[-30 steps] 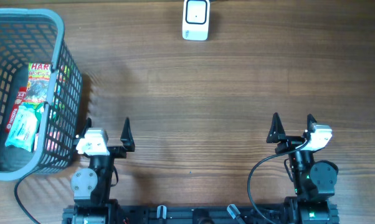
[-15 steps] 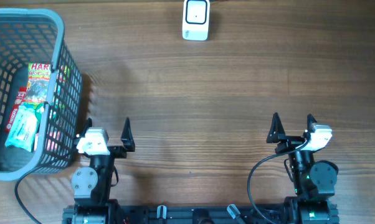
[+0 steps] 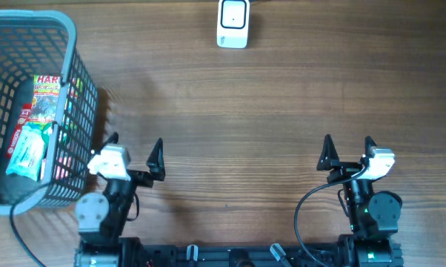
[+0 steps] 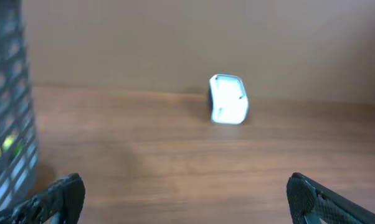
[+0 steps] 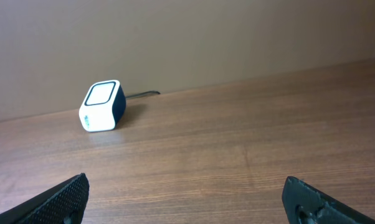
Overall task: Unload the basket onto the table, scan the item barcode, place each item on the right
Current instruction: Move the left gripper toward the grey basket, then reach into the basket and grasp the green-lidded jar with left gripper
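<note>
A white barcode scanner [image 3: 233, 24] stands at the far middle of the wooden table; it also shows in the left wrist view [image 4: 228, 99] and the right wrist view [image 5: 102, 106]. Packaged items, among them a candy bag [image 3: 45, 96] and a white-green pack [image 3: 27, 152], lie in the grey basket [image 3: 69, 44] at the left. My left gripper [image 3: 132, 152] is open and empty beside the basket's near right corner. Near the front right, my right gripper [image 3: 347, 152] stands open with nothing between its fingers.
The basket's mesh wall [image 4: 7, 112] fills the left edge of the left wrist view. A dark cable [image 5: 142, 94] runs from the scanner toward the back wall. Bare wood lies between both grippers and the scanner.
The left arm has swung slightly, its gripper shifting a little right and turning; the left wrist view is blurred. The right arm has not moved.
</note>
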### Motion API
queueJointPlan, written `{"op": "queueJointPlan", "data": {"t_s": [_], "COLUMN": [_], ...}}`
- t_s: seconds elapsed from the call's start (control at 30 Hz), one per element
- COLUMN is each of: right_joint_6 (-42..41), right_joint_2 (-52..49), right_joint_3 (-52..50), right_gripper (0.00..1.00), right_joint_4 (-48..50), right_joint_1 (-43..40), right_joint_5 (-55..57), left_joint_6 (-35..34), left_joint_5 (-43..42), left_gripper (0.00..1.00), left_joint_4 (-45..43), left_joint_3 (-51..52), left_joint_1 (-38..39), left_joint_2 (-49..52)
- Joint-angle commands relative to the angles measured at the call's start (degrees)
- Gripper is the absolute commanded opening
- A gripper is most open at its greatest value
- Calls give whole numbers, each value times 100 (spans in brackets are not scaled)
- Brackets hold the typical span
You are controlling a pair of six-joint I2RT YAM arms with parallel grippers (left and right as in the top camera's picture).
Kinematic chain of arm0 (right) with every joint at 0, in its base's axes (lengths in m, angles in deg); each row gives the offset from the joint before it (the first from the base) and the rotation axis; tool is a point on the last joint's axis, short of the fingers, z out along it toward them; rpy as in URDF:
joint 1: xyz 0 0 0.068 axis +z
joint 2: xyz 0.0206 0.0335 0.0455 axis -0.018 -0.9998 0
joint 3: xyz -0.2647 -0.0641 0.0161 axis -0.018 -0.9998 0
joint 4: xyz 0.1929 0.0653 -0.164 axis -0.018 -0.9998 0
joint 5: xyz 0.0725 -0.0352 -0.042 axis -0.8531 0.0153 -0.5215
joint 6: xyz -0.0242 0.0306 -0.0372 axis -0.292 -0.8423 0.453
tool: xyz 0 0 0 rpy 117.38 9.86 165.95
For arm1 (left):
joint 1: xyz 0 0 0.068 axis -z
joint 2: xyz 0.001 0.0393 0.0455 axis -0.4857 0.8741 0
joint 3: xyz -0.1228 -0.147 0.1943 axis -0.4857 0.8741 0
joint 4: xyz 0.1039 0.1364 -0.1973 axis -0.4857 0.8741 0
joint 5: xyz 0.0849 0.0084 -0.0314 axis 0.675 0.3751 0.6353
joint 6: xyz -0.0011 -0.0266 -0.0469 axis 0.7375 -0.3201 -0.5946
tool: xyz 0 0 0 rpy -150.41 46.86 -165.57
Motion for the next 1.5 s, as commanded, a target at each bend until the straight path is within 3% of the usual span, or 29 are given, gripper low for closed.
{"op": "queueJointPlan", "data": {"t_s": [0.0, 0.07, 0.2, 0.27, 0.5, 0.67, 0.77, 0.9, 1.0, 1.3, 1.4, 1.47], "right_joint_6": [-26, -26, -24, -24, -24, -26, -24, -26, -26, -26, -26, -24], "right_joint_2": [-17, -17, -17, -17, -17, -17, -17, -17, -17, -17, -15, -15], "right_joint_3": [-7, -7, -7, -7, -7, -7, -7, -7, -7, -7, -7, -7], "right_gripper": [100, 100, 100, 100, 100, 100, 100, 100, 100, 100, 100, 99], "right_joint_4": [9, 9, 9, 9, 9, 7, 7, 9, 9, 7, 9, 9], "right_joint_1": [22, 22, 22, 22, 22, 22, 22, 22, 22, 22, 22, 22], "right_joint_5": [-111, -111, -111, -111, -111, -111, -111, -111, -111, -114, -111, -111], "left_joint_6": [-59, -59, -42, -39, -258, -1248, -1685, -2612, -2916, -3115, -4706, -5066], "left_joint_5": [-863, -907, -925, -920, -901, 466, 577, 590, 592, 603, 1342, 1458], "left_gripper": [100, 100, 100, 100, 100, 100, 100, 100, 100, 100, 100, 100], "left_joint_4": [225, 726, 2745, 3440, 3622, 4708, 5510, 6043, 6496, 6854, 7401, 7523], "left_joint_3": [-1263, -2199, -4540, -5049, -5685, -7552, -8653, -8907, -8907, -8900, -8900, -8839], "left_joint_1": [26, 26, 26, 26, -120, -826, -1661, -2809, -3340, -3442, -3440, -3412], "left_joint_2": [1257, 2041, 3467, 3860, 4317, 4892, 5563, 6277, 6985, 8498, 8824, 8966]}}
